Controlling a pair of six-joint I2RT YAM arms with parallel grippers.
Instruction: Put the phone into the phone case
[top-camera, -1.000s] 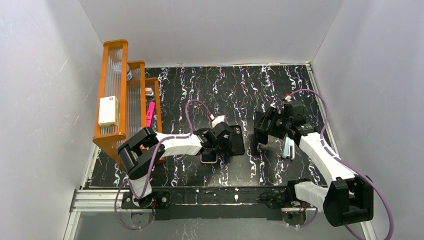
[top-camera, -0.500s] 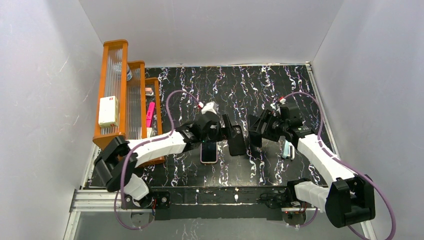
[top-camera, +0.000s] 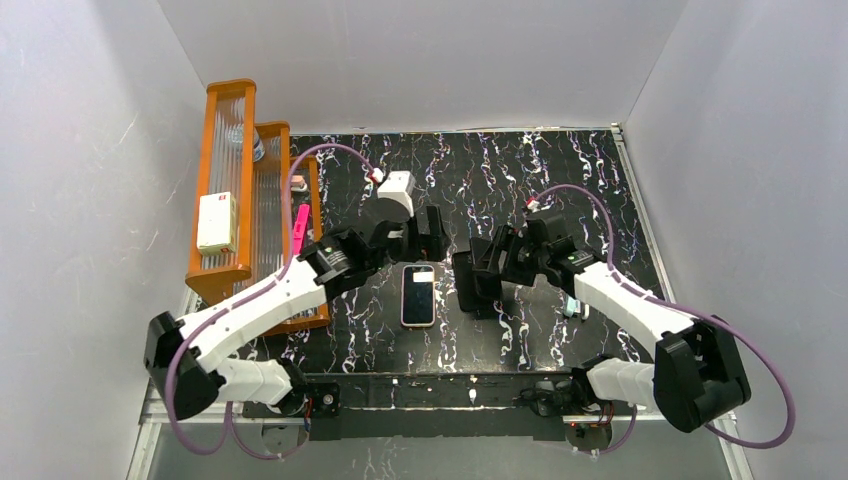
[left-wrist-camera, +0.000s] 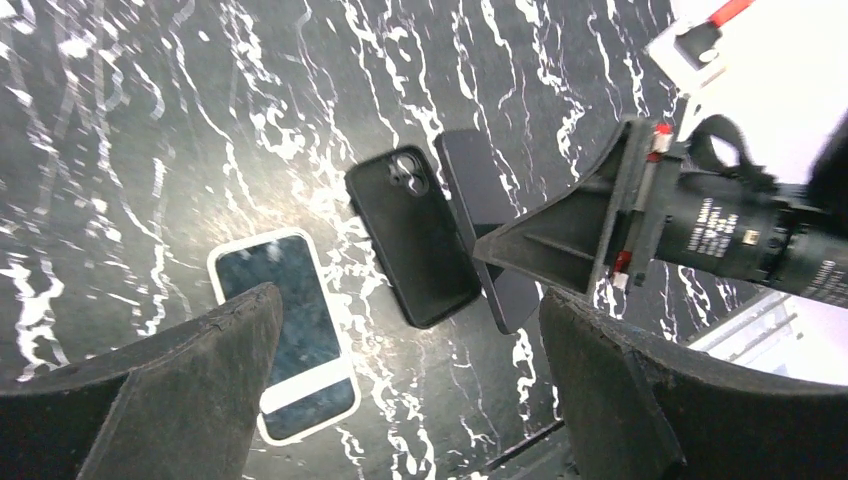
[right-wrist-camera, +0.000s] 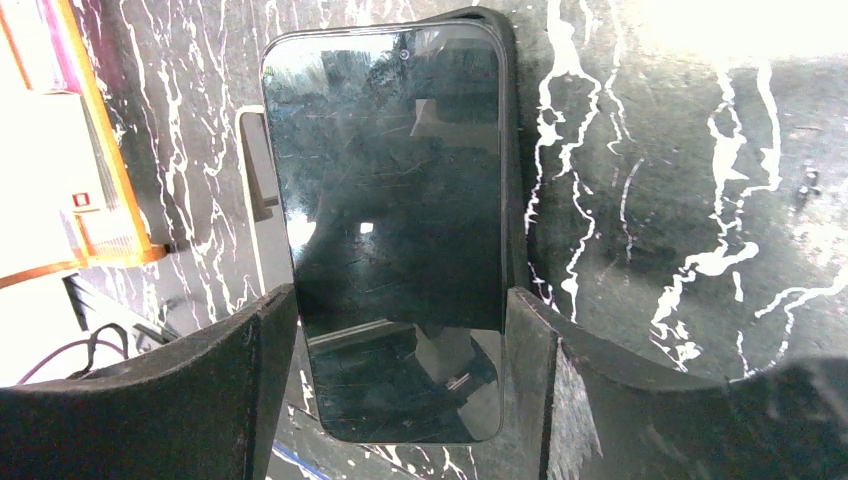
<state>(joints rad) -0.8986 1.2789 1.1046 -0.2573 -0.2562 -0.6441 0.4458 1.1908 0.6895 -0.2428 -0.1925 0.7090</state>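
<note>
The pinkish phone case (top-camera: 418, 296) lies flat on the marbled table, showing as a pale rim around a dark glossy face (left-wrist-camera: 285, 335). My left gripper (top-camera: 430, 234) hangs just beyond it, open and empty (left-wrist-camera: 400, 400). My right gripper (top-camera: 489, 271) is shut on the phone (right-wrist-camera: 390, 200), a slim glossy black slab gripped by its long edges. It holds the phone just above a matte black piece with a corner camera cutout (left-wrist-camera: 410, 240), whose rim shows to the phone's right (right-wrist-camera: 512, 200).
An orange rack (top-camera: 250, 200) stands along the left edge, with a white box (top-camera: 217, 222) and a pink item (top-camera: 300, 228) on it. A small pale object (top-camera: 575, 300) lies beside the right arm. Grey walls close in the table.
My left gripper has opened, let go at the matte black piece and drawn back toward the far side. My right gripper has carried the phone leftward over the matte black piece.
</note>
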